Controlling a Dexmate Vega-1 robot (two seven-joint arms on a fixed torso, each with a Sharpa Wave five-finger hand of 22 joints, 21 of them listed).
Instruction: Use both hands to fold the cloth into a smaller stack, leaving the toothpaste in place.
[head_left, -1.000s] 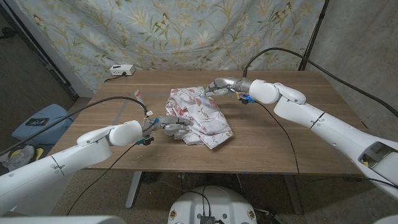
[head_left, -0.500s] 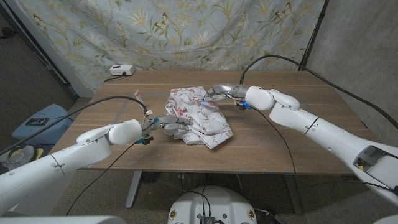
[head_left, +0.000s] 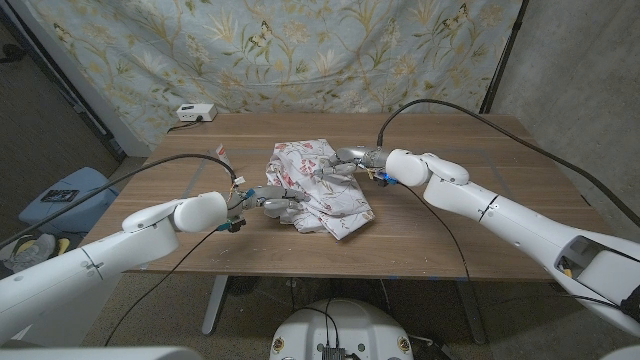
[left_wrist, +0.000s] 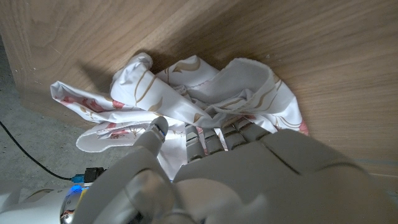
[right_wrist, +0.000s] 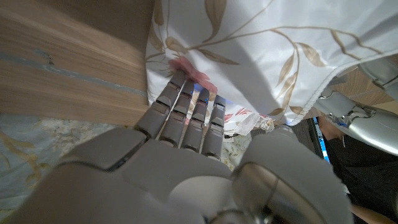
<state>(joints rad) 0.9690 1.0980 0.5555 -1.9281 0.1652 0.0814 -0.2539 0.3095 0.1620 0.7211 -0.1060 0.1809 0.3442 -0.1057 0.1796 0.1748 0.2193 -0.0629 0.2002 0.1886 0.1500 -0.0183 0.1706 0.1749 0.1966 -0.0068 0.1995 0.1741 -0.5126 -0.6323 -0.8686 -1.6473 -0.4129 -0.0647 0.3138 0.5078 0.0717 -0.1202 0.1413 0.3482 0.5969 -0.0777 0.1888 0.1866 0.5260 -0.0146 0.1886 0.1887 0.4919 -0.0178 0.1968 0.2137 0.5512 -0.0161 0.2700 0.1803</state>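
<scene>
**Both hands on the cloth, fold not made yet**

Nearest first: my left hand (head_left: 268, 201) sits at the near-left side of the cloth (head_left: 325, 190), fingers curled into the bunched fabric. In the left wrist view the fingers (left_wrist: 214, 138) are buried under a raised fold, thumb alongside, but the hand is still open, so I don't call that a grip on the cloth edge.

Mid-table: the cloth is a crumpled heap, white w/ red flowers and tan leaves, roughly centre of the wooden table (head_left: 480, 215). Its long axis runs from far-left to near-right, loose corner pointing toward the near edge.

Farther: my right hand (head_left: 345, 160) is on the far-right side of the heap, fingers pointing left into it. In the right wrist view the fingertips (right_wrist: 186, 93) sit right at the cloth's edge, touching it where fabric meets wood. Holding or just pressing? Can't tell.

So the cloth lies btwn my two hands, left near, right far. My guess: the next move is drawing the far side toward the near one.

Toothpaste (head_left: 224, 158): small tube near the table's left edge, beyond my left hand, apart from the cloth.
</scene>
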